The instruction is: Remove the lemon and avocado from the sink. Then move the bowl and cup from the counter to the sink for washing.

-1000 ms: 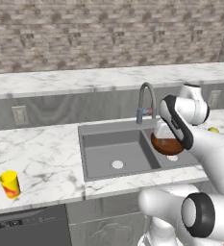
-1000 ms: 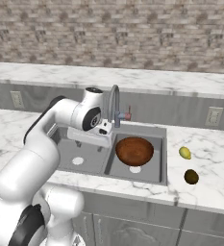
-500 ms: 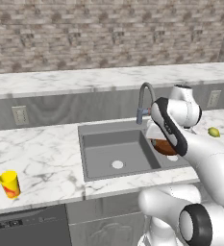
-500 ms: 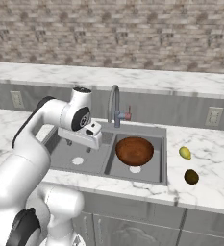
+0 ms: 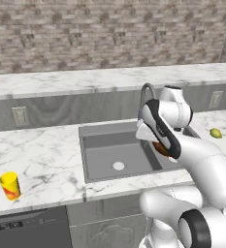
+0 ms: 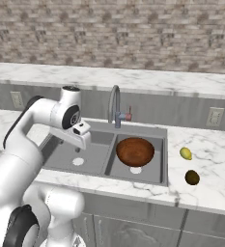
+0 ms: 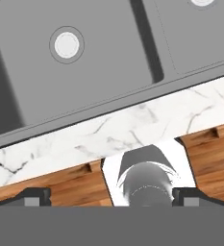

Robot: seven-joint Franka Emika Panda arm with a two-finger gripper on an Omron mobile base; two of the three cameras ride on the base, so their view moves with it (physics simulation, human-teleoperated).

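- Sink (image 6: 160, 159) of grey metal, with two basins, sits in the marble counter (image 6: 215, 178) below a curved faucet (image 6: 115, 103).
- We see the reddish-brown bowl (image 6: 134, 151) resting in the right basin, over its drain.
- We see the left basin holding nothing but its white drain (image 7: 67, 44).
- The lemon (image 6: 185, 153) lies on the counter just right of the sink, and the dark avocado (image 6: 192, 177) lies near it, closer to the front edge.
- The yellow cup (image 5: 10, 186) stands upright on the counter well to the left of the sink, near the front edge.
- The gripper (image 6: 80, 136) hangs above the left basin, holding nothing.
- In the hand view we see its two fingertips (image 7: 32, 197) far apart at the bottom corners, so the fingers are spread wide.
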